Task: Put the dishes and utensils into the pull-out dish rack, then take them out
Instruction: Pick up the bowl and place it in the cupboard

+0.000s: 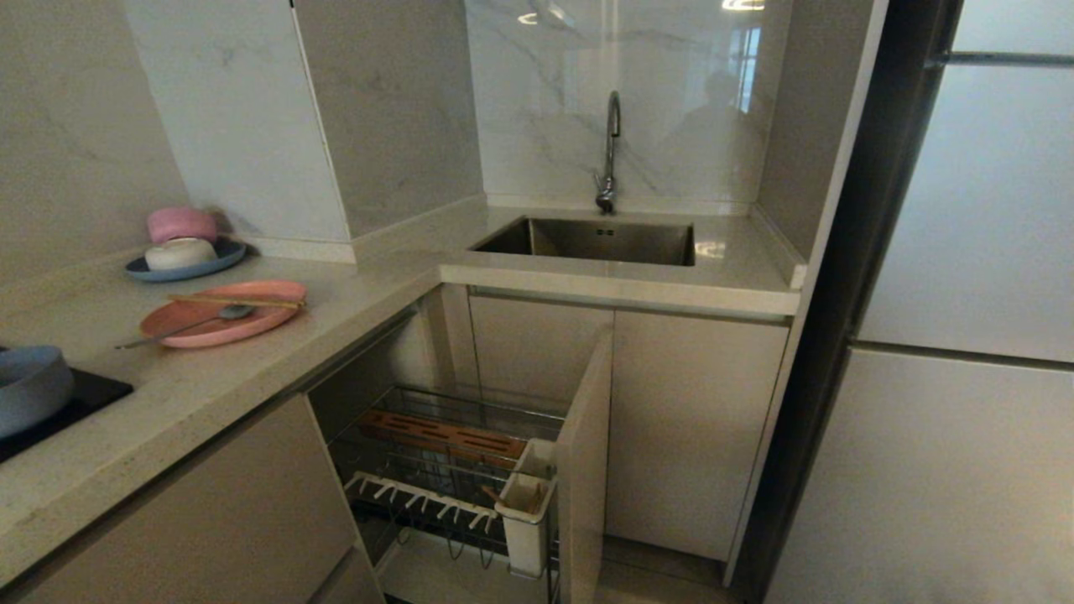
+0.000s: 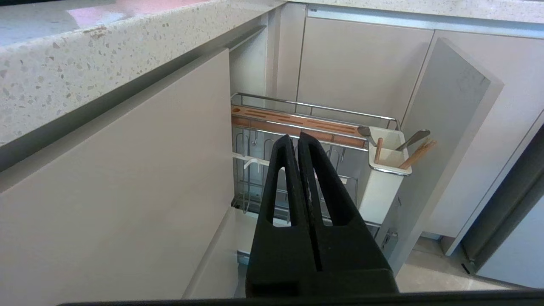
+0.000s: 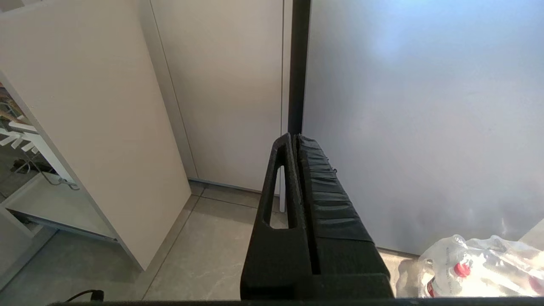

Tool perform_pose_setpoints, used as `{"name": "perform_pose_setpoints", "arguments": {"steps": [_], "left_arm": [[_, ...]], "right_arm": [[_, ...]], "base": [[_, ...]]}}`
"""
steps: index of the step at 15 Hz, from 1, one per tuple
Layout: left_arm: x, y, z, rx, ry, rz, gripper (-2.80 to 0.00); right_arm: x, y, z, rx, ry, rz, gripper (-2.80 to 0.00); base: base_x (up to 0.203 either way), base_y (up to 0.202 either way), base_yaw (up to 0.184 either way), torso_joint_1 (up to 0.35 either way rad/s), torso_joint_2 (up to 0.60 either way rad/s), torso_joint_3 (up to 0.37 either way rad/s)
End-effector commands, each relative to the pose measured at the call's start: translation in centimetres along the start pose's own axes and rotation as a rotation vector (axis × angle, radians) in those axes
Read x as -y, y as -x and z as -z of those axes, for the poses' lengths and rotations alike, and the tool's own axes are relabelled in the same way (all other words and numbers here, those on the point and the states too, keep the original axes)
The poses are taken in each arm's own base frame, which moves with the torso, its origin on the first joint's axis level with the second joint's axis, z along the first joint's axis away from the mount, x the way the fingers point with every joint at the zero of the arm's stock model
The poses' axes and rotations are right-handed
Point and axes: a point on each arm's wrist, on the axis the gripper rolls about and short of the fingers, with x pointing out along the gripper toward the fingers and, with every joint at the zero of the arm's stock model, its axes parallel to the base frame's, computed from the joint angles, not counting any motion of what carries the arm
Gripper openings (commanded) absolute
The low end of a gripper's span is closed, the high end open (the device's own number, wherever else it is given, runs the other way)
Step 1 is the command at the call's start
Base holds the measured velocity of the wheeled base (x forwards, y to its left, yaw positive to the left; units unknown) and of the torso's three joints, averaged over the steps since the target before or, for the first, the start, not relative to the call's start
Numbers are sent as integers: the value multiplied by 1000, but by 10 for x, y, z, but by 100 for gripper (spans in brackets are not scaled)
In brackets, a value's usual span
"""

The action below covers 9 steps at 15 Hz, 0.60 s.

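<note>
Loading not begun, by the look of it: pink plate [image 1: 222, 323] w/ chopsticks [image 1: 235, 299] and spoon [image 1: 189, 325] sits on worktop [image 1: 210, 382]; blue-grey bowl [image 1: 29, 387] nearby. Pull-out dish rack [image 1: 453, 478] stands open below. Next: an arm must rise to the plate. Left end effector [image 2: 295, 140] & right end effector [image 3: 292, 140] both pinched closed, empty, touching nothing.

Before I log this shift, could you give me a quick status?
Left gripper and right gripper shut, empty. Plate, chopsticks, spoon on counter. Rack pulled out.
</note>
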Motion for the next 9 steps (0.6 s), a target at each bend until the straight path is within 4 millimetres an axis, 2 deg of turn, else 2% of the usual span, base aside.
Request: {"name": "perform_pose_setpoints", "arguments": {"steps": [1,4,9], "left_arm": [[0,-1,2,-10,1,-1,-280],[0,-1,2,-9,-1,-1,-280],[0,-1,2,-9,-4,-1,-280]], "right_arm": [[0,0,0,-1,-1,0,-280],[0,0,0,-1,-1,0,-280],[0,0,0,-1,1,0,-280]], "base": [[0,0,0,0,0,0],[0,0,0,2,0,-83],[0,0,0,1,1,-194]]}}
